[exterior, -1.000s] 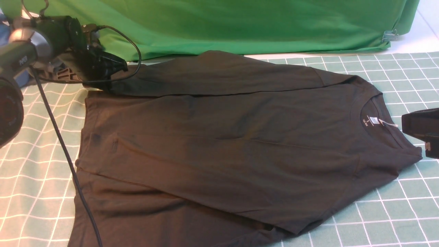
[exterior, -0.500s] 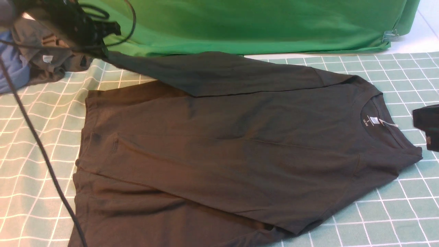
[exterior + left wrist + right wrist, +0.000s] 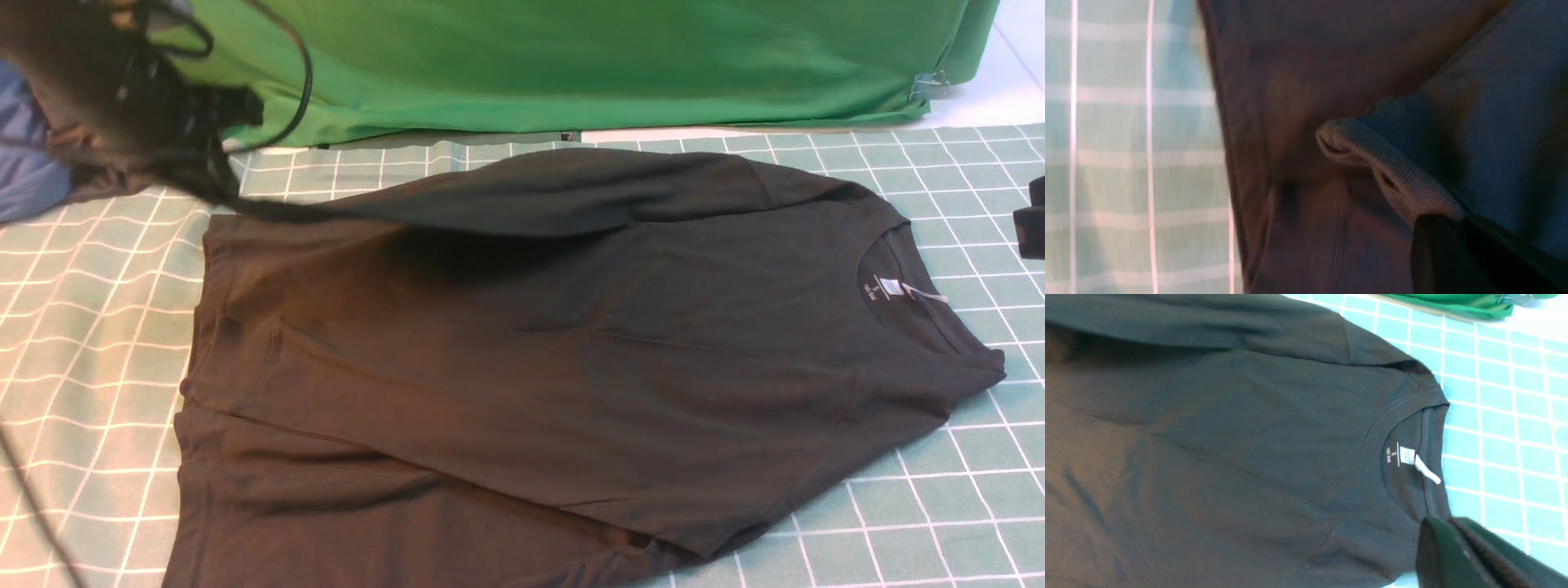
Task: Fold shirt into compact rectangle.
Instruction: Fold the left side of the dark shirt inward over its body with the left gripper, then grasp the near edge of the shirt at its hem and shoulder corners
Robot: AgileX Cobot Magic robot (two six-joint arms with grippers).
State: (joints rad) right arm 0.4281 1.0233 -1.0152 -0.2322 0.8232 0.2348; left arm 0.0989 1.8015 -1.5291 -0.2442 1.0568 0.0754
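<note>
Left side: I am holding my left arm [image 3: 90, 90] raised at the far left corner of the mat [image 3: 98, 327], wrist tipped downward, cable [image 3: 300, 90] looping beside it. The front view is showing this arm only as a dark blur. My left gripper [image 3: 1461, 232] is pinching the ribbed cuff [image 3: 1367, 159] with the jaws closed tight on the fabric. The sleeve [image 3: 531, 192] is hanging off the mat at my end and running in a taut line toward the shoulder, crossing above the far edge of the body panel.

Right side: my right gripper [image 3: 1455, 539] is hovering at the right edge of the workspace, just beside the collar [image 3: 1372, 465]. Its jaws are pressed together and carrying nothing. Only a small part of it is showing in the front view.

Shirt [image 3: 571, 351]: lying flat across the middle of the mat, hem toward my left, neck toward my right, neck label [image 3: 1406, 455] facing up. The near sleeve is lying folded over the body. The green cloth [image 3: 571, 57] is lying along the far side, just behind the shirt.
</note>
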